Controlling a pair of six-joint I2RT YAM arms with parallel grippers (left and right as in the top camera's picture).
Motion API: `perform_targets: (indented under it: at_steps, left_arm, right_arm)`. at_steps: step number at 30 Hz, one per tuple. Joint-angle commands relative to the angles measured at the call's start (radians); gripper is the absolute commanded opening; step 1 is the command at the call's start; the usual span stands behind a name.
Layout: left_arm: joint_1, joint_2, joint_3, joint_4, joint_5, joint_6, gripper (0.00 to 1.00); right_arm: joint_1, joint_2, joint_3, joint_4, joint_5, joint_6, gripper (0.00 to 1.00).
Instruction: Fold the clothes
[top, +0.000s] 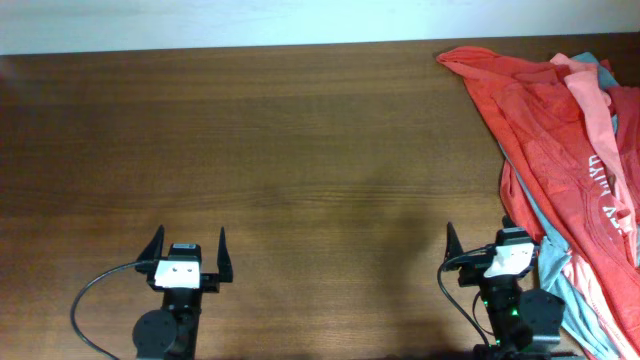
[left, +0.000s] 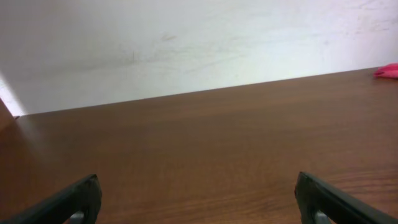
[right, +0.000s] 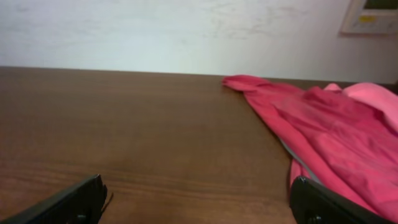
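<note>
- Three T-shirts lie heaped on the right side of the table (top: 300, 150) in the overhead view, with the orange-red T-shirt (top: 540, 130) spread over the salmon-pink T-shirt (top: 600, 110) and the teal-grey T-shirt (top: 562, 275). A pinch into this tangle would likely lift several layers together. The left gripper (top: 190, 240) stands well apart from the heap and the right gripper (top: 482, 240) just beside it, both spread wide and empty.
- Left wrist view: the fingers (left: 74, 202) gape over bare wood, touching nothing.
- Right wrist view: the fingers (right: 323, 202) stand wide and hold nothing. The orange-red T-shirt (right: 311, 118) lies ahead to the right, its hem near enough to snag.
</note>
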Motion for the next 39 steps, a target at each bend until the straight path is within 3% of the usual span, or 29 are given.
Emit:
perform_targets:
  at_steps: [1,12,17,22,27,30,39]
  left_arm:
    - [0.005,0.056,0.087,-0.03,0.019,-0.01,0.99]
    - [0.005,0.486,0.41,-0.123,0.024,-0.009,0.99]
    - [0.005,0.735,0.587,-0.231,0.101,-0.01,0.99]
    - [0.005,0.856,0.648,-0.236,0.172,-0.01,0.99]
    - [0.005,0.875,0.649,-0.236,0.192,-0.01,0.99]
    - [0.005,0.875,0.649,-0.235,0.192,-0.01,0.99]
    - [0.005,0.875,0.649,-0.231,0.192,-0.01,0.99]
  right_arm:
    - [-0.008,0.068,0.129,-0.041,0.057,0.016,0.99]
    - [-0.008,0.595,0.622,-0.339,0.057,0.016,0.99]
    - [-0.01,0.916,0.939,-0.538,0.057,0.012,0.99]
    - [-0.01,1.183,1.181,-0.684,0.061,-0.059,0.99]
    - [-0.055,1.337,1.305,-0.668,0.2,-0.067,0.99]
    - [-0.141,1.435,1.345,-0.607,0.243,-0.072,0.84]
    - [-0.268,1.663,1.345,-0.483,0.238,-0.154,0.88]
